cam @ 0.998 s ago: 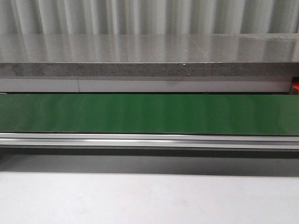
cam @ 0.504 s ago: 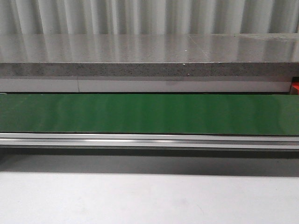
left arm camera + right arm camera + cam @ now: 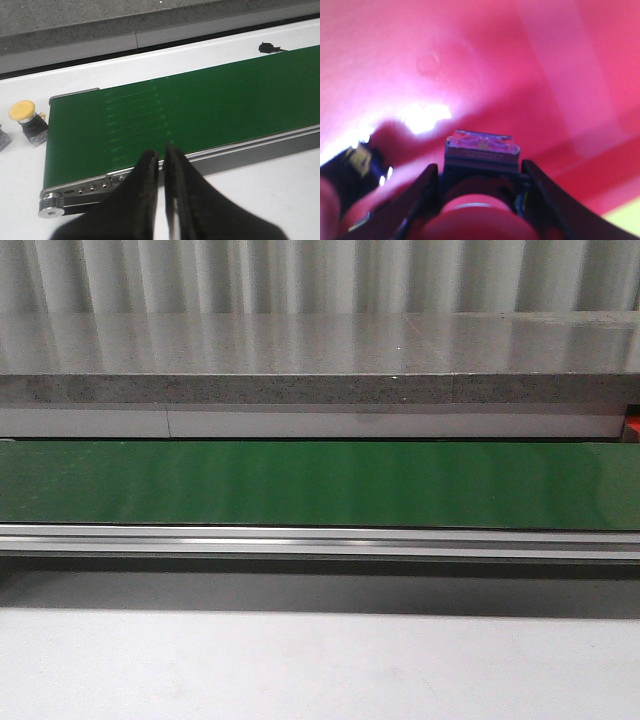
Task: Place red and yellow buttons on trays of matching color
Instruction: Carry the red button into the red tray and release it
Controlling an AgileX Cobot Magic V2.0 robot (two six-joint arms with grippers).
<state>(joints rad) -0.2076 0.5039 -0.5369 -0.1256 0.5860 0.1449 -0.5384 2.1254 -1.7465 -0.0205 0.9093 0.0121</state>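
Jaws of the right gripper (image 3: 480,200) clamp a rigid, light red-capped push button (image 3: 480,165) by its black body over the glossy red tray (image 3: 520,60); left gripper's (image 3: 161,160) nearly closed, empty; cap looks slippery.

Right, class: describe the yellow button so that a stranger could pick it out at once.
Find the long green conveyor belt and follow it to its roller end. On the white table just beyond that end stands the yellow button: a domed yellow cap on a black body, the only yellow thing there.
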